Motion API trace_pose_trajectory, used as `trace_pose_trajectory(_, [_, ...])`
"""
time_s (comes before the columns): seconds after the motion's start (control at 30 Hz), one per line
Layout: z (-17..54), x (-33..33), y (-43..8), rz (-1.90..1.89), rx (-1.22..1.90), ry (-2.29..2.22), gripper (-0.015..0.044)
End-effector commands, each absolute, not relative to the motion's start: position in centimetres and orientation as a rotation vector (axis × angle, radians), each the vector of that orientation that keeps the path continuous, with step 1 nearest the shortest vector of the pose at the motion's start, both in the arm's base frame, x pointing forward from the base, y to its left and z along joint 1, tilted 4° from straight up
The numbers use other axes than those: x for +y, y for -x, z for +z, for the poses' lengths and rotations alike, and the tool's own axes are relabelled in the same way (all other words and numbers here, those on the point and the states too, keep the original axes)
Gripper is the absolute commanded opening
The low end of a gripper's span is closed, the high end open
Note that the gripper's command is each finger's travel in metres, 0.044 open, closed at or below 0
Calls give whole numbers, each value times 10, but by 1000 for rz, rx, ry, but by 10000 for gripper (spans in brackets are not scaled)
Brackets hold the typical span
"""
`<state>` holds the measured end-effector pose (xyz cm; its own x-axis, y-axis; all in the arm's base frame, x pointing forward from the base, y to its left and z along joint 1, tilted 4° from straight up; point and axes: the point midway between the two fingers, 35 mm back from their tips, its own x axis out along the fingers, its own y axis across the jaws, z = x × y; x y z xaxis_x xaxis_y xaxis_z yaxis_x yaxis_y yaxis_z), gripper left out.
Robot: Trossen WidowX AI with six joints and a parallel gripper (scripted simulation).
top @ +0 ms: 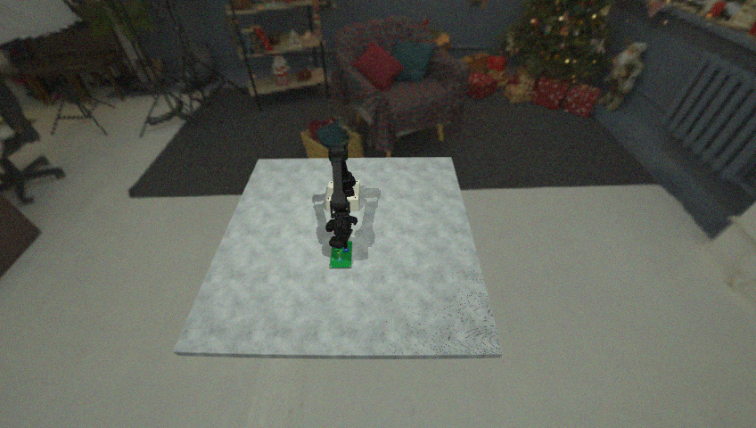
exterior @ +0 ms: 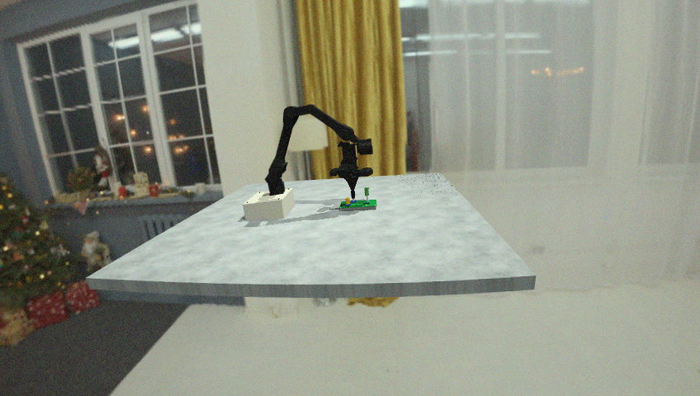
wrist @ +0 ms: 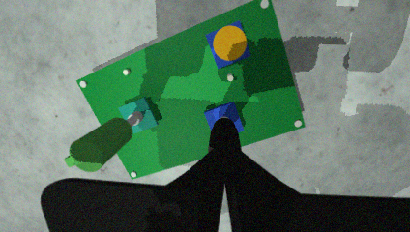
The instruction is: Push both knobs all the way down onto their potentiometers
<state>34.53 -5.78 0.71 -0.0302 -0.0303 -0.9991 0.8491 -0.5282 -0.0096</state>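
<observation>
The green circuit board (top: 341, 263) (exterior: 373, 202) (wrist: 184, 140) stands on the table. A tall green knob (exterior: 366, 190) (wrist: 102, 145) stands high on a grey shaft above a teal potentiometer (wrist: 151, 119). An orange knob (exterior: 347, 200) (wrist: 229, 43) sits low over a blue potentiometer. A second blue potentiometer (wrist: 213, 117) lies beneath my fingertips, with a darker blue knob-like part on it, partly hidden by them. My gripper (exterior: 352, 197) (wrist: 224, 152) is shut with nothing between its fingers. Its tips are just above or on that part; whether they touch cannot be told.
The arm's white base (top: 349, 202) (exterior: 267, 208) stands on the table (top: 275, 317) (exterior: 314, 255), behind the board in the top view. The green knob rises beside the fingers in the wrist view. Small pale posts or screws show on the board.
</observation>
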Motion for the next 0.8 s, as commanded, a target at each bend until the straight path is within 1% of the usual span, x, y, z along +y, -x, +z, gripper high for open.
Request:
trace_pose_trajectory(0.0, [-2, -59, -346, -1646, 877, -1560, 0])
trace_pose_trajectory(0.77, [-5, -59, -346, -1646, 877, -1560, 0])
